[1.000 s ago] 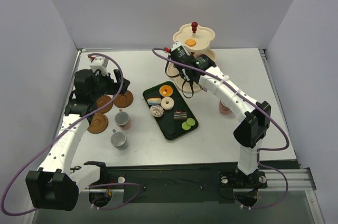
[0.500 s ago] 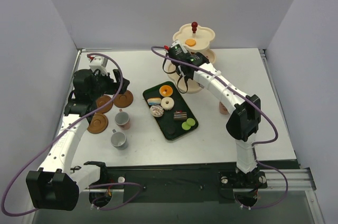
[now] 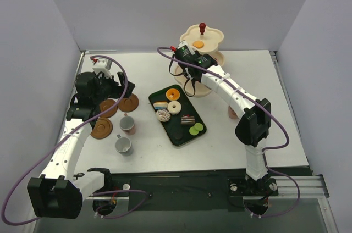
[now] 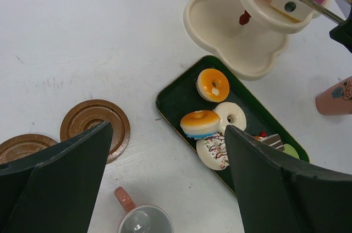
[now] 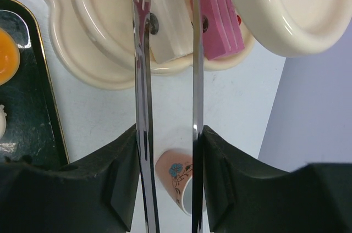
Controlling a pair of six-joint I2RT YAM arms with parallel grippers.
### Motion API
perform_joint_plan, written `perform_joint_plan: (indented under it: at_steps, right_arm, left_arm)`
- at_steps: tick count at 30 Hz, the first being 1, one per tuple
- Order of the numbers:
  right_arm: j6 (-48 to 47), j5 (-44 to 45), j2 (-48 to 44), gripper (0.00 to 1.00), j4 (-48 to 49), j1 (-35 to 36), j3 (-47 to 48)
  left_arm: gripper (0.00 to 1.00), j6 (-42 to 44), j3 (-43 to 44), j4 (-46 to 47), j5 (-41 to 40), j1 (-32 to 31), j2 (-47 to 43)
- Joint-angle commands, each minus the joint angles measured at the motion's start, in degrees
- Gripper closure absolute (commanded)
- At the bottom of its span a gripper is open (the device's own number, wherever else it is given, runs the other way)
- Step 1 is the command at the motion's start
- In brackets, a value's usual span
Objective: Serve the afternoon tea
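The cream three-tier stand (image 3: 211, 35) with a red knob stands at the back and carries an orange sweet (image 3: 198, 44) on top. My right gripper (image 5: 169, 134) (image 3: 193, 79) is shut on long metal tongs (image 5: 142, 51), whose blades are spread on either side of a white cake slice (image 5: 170, 21). That slice lies on the middle tier beside a pink slice (image 5: 217, 24). My left gripper (image 4: 168, 128) (image 3: 118, 87) hangs open and empty above the saucers (image 3: 128, 103) and a cup (image 4: 144, 222). Donuts (image 4: 213, 84) and other sweets lie on the green tray (image 3: 179, 131).
A flowered pink cup (image 3: 234, 113) (image 5: 175, 175) stands right of the tray, under my right arm. A pink cup (image 3: 127, 124) and a grey cup (image 3: 122, 145) stand left of the tray, near three brown saucers (image 4: 94, 126). Grey walls close in the back and sides.
My right arm's elbow swung left and its wrist moved in closer to the stand. The left arm has not moved.
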Motion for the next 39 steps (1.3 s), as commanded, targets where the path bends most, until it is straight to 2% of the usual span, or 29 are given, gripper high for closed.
perform_joint_plan:
  at_steps: [1,17,25,31,39]
  right_arm:
    - [0.10,1.41,-0.81,0.60,0.20,-0.25,2.33]
    - [5.02,-4.74,-8.80,0.62,0.55,2.03,-2.32]
    - [6.69,-4.48,-16.18,0.62,1.17,8.44,-9.97]
    - [11.96,-6.06,-23.38,0.63,1.25,11.97,-19.89]
    - [23.29,-17.55,-35.96,0.62,0.81,12.32,-41.23]
  left_arm:
    - [0.06,0.18,0.86,3.43,1.80,0.43,0.01]
    - [0.06,-0.17,0.77,3.61,1.98,0.69,0.01]
    - [0.06,-0.25,0.69,3.70,1.98,0.69,0.10]
    - [0.06,-0.52,0.69,3.52,2.15,0.60,0.45]
    - [0.06,-0.52,0.69,3.43,1.89,-0.80,0.89]
